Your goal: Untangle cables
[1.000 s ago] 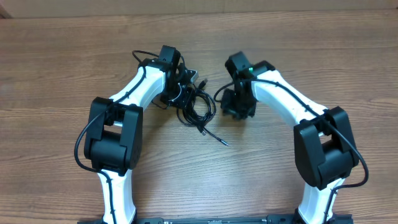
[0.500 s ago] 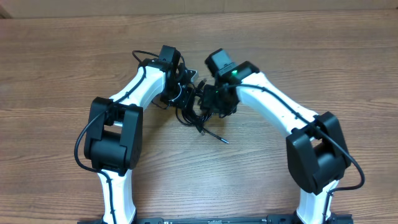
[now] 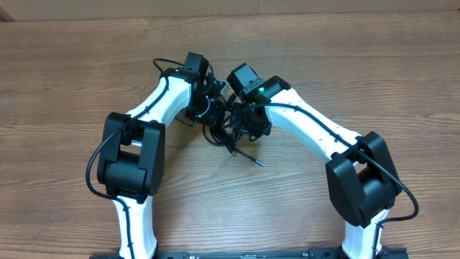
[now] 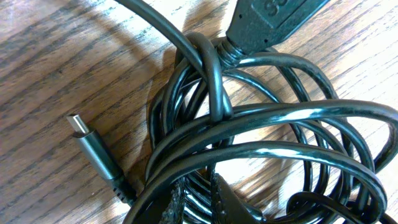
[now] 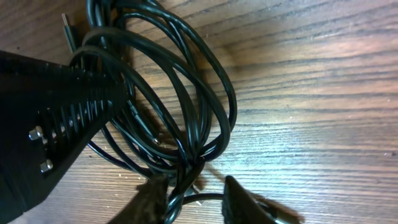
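The cables point(image 3: 221, 134) are a tangled coil of thin black cords on the wood table between my two grippers. One loose plug end point(image 3: 253, 159) trails toward the front. My left gripper point(image 3: 210, 108) is shut on several strands at the coil's left side. In the left wrist view its fingers point(image 4: 199, 204) pinch strands of the coil point(image 4: 267, 118), with a wide plug point(image 4: 273, 17) and a thin plug point(image 4: 93, 144) nearby. My right gripper point(image 3: 248, 124) is over the coil's right side. Its fingers point(image 5: 193, 200) are open and straddle strands of the coil point(image 5: 186, 93).
The wood table point(image 3: 345, 65) stretches around the coil. My left gripper's black body point(image 5: 50, 118) fills the left of the right wrist view, close to the right fingers. The arms' own thicker black wires point(image 3: 162, 63) loop near the left wrist.
My right arm has swung left from beside the coil to over its right side, with open fingers now around strands. My left arm and the coil have stayed in place.
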You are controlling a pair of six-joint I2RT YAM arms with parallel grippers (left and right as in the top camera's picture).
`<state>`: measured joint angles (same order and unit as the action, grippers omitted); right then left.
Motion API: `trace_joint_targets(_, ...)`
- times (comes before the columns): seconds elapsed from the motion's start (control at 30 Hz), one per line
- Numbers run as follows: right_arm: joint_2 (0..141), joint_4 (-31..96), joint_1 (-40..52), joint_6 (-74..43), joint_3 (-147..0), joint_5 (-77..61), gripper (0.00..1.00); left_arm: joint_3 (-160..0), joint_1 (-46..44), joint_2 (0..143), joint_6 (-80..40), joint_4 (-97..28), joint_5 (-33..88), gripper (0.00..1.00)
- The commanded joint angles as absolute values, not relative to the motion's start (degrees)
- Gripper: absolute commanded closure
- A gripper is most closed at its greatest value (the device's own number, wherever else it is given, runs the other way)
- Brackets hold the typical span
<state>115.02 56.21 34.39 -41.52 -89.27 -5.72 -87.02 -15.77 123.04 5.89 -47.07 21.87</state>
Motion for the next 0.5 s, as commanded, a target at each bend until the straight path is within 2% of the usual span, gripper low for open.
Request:
trace_joint_targets(0.0,115.48,56.27,34.46,-42.04,-89.95,-4.73,0.75,-86.76,-15.44,124.73,5.1,-47.07,19.53,0.83)
trace_joint_targets(0.47,116.09,54.78,34.59,-42.04,-89.95,-4.8,0.75,-86.76,-15.44,124.73,5.1,-47.07,19.55,0.82)
